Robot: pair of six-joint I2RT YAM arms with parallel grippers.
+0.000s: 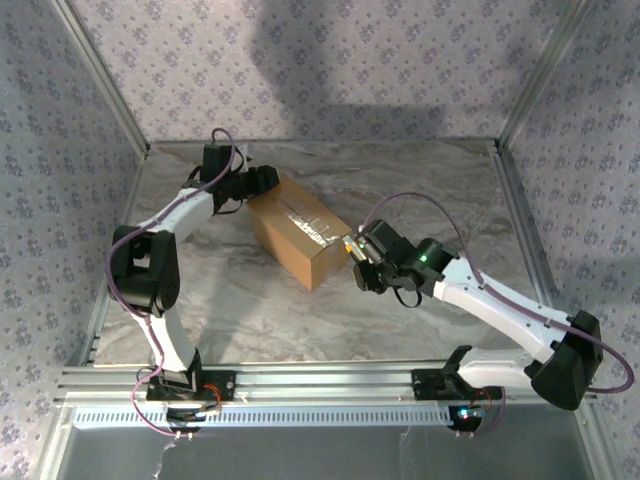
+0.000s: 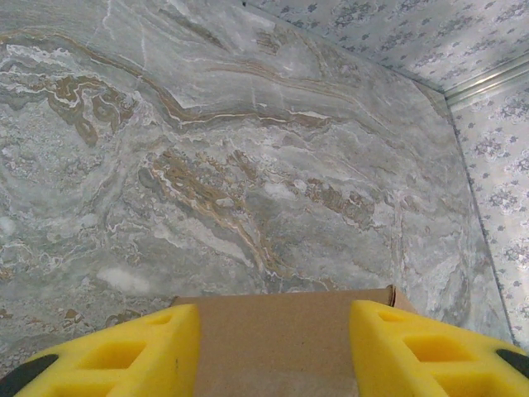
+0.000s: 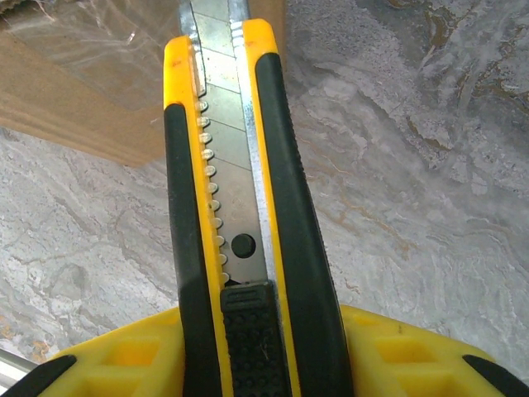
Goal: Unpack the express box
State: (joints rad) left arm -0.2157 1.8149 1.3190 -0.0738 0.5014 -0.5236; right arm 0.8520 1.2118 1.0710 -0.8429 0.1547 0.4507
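Top external: express box [image 1: 298, 240] closed, clear tape [image 1: 312, 222] along seam.

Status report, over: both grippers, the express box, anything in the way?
Left gripper clamped on express box, far end. Right gripper holds utility knife, blade towards box. Flaps closed, taped. Nothing between blade and box.

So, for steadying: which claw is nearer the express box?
Left: left claw clamps the express box at its far end; right claw, holding a knife, sits just off its near end.
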